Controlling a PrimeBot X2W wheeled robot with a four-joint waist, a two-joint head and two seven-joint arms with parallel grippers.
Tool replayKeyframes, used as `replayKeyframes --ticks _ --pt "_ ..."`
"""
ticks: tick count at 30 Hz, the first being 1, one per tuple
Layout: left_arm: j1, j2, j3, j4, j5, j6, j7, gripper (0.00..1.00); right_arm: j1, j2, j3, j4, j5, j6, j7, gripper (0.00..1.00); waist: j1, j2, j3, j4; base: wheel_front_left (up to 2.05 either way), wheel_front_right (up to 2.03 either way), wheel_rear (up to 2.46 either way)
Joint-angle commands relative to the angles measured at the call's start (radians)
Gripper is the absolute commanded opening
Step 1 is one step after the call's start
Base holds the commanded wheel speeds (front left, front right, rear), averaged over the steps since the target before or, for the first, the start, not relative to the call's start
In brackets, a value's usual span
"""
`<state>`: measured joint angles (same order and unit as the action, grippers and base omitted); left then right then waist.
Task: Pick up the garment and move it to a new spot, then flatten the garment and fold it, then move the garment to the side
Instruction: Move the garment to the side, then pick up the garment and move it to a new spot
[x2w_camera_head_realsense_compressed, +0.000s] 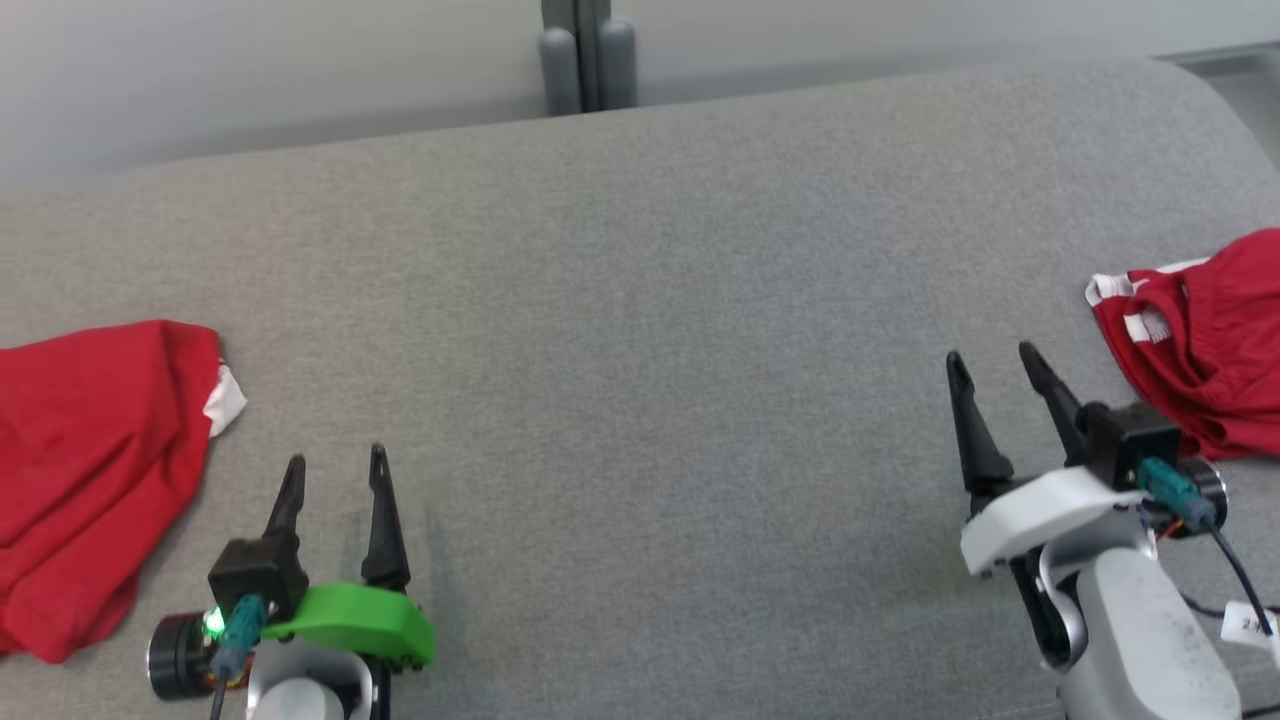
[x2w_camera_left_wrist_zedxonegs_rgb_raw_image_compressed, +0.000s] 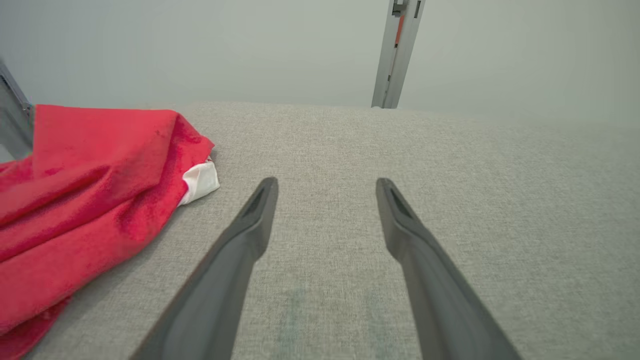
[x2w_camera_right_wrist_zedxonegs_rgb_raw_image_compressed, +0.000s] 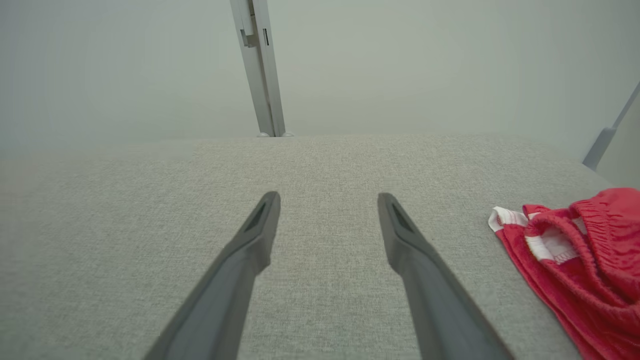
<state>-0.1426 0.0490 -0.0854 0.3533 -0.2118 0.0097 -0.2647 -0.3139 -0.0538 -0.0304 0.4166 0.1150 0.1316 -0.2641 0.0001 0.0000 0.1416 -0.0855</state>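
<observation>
A red garment (x2w_camera_head_realsense_compressed: 90, 470) with a white patch at its edge lies loosely folded at the left of the grey padded surface (x2w_camera_head_realsense_compressed: 640, 300); the left wrist view has this garment (x2w_camera_left_wrist_zedxonegs_rgb_raw_image_compressed: 90, 200) left of the fingers. Another red garment (x2w_camera_head_realsense_compressed: 1210, 340) with white trim and an elastic waistband lies crumpled at the right edge, and is the red heap (x2w_camera_right_wrist_zedxonegs_rgb_raw_image_compressed: 585, 270) in the right wrist view. My left gripper (x2w_camera_head_realsense_compressed: 337, 455) (x2w_camera_left_wrist_zedxonegs_rgb_raw_image_compressed: 326, 181) stands open and empty just right of the left garment. My right gripper (x2w_camera_head_realsense_compressed: 991, 353) (x2w_camera_right_wrist_zedxonegs_rgb_raw_image_compressed: 328, 195) is open and empty, just left of the crumpled one.
Bare grey fabric stretches wide between the two grippers. A grey post (x2w_camera_head_realsense_compressed: 588, 55) rises behind the surface's far edge against a pale wall. Cables and a white tag (x2w_camera_head_realsense_compressed: 1245, 625) hang by my right forearm.
</observation>
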Motion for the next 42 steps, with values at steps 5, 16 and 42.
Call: replayKeyframes --ticks 5,16,42 --pt "0.076 0.004 0.011 -0.021 -0.005 -0.002 0.001 1.00 0.077 0.001 -0.002 -0.018 0.019 -0.002 0.000 1.00 -0.0001 0.0000 -0.071 0.037 0.00 0.00 0.00" --pt "0.142 0.004 0.003 -0.052 -0.034 0.010 0.001 1.00 0.139 0.001 0.025 -0.025 0.035 -0.002 0.000 1.00 -0.0001 0.0000 -0.089 0.055 0.00 0.00 0.00" --pt "0.161 0.004 0.035 -0.072 -0.029 0.042 0.001 1.00 0.174 0.000 0.083 -0.039 0.058 -0.002 0.000 1.00 -0.0001 0.0000 -0.045 0.565 0.00 0.00 0.00"
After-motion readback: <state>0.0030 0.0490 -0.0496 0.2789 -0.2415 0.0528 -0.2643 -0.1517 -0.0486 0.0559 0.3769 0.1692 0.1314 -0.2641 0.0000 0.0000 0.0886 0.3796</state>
